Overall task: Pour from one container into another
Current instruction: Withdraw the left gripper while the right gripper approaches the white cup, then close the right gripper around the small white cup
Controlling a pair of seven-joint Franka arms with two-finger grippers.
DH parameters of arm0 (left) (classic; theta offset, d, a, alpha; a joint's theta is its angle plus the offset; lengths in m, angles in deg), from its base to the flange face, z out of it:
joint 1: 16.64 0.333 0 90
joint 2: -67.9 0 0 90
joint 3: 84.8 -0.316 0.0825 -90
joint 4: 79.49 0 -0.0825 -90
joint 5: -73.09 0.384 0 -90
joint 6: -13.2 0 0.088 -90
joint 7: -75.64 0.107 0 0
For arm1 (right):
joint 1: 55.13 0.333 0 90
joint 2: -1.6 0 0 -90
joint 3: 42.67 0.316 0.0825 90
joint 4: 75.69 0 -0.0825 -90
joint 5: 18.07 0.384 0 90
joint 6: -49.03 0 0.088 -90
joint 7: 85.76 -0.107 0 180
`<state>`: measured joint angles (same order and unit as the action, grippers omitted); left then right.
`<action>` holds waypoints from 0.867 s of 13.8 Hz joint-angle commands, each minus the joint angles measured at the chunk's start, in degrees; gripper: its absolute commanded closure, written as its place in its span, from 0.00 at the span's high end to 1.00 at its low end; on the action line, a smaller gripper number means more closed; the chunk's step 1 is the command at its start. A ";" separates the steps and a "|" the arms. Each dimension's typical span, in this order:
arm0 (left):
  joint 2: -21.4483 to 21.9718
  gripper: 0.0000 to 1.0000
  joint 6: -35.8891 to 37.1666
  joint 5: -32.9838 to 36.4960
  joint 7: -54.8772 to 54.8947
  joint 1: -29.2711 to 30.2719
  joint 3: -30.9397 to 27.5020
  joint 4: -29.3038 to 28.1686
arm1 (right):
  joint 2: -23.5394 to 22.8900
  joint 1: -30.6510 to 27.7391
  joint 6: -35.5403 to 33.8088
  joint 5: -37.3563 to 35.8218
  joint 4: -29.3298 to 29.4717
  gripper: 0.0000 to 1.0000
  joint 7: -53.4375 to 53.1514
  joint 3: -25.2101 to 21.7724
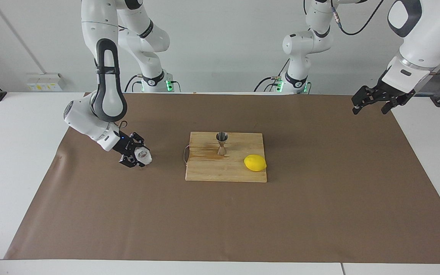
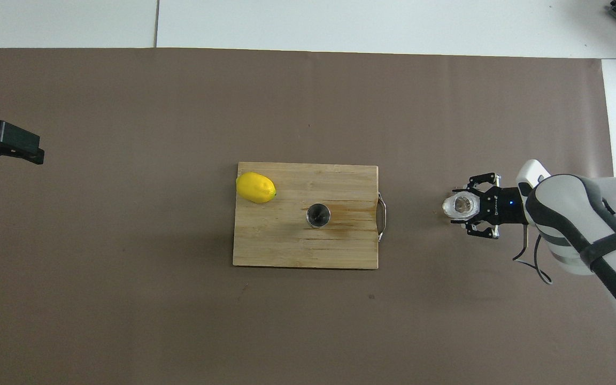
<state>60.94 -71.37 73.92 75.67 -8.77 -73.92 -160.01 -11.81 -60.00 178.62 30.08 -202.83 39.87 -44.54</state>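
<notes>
My right gripper [image 1: 138,154] is closing around the white crinkly cup [image 1: 143,156], on the paper toward its own end; lifting and pouring into the steel jigger [image 1: 222,143] remain (left gripper [image 1: 372,102] waits open).

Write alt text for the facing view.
The right gripper closes around the white crinkly cup on the brown mat; the steel jigger and a lemon sit on the wooden board. The left gripper waits, open.

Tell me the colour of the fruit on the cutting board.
Bright yellow lemon; clearest in the facing view.
</notes>
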 commanded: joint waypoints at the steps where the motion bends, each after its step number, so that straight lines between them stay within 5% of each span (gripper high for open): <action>1: -0.86 1.00 -0.51 1.19 1.37 0.03 -0.08 1.33 | -0.30 0.13 1.19 1.59 -0.13 0.42 0.23 0.20; 5: -0.51 1.00 -0.68 1.10 1.38 -1.01 -0.60 1.15 | 0.32 2.15 1.37 1.59 0.14 0.36 -3.63 0.20; 9: 1.94 1.00 -1.29 0.58 1.29 -12.44 -11.49 -2.08 | 3.04 6.00 3.91 1.42 0.40 0.35 -9.77 0.29; 12: 7.74 1.00 -6.75 0.22 1.37 -7.46 -7.66 -10.88 | 4.89 9.17 4.36 0.54 0.58 0.35 -16.01 0.20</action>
<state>63.04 -74.28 73.94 76.26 -18.92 -83.38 -163.20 -9.04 -52.24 182.22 30.15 -201.71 27.40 -44.48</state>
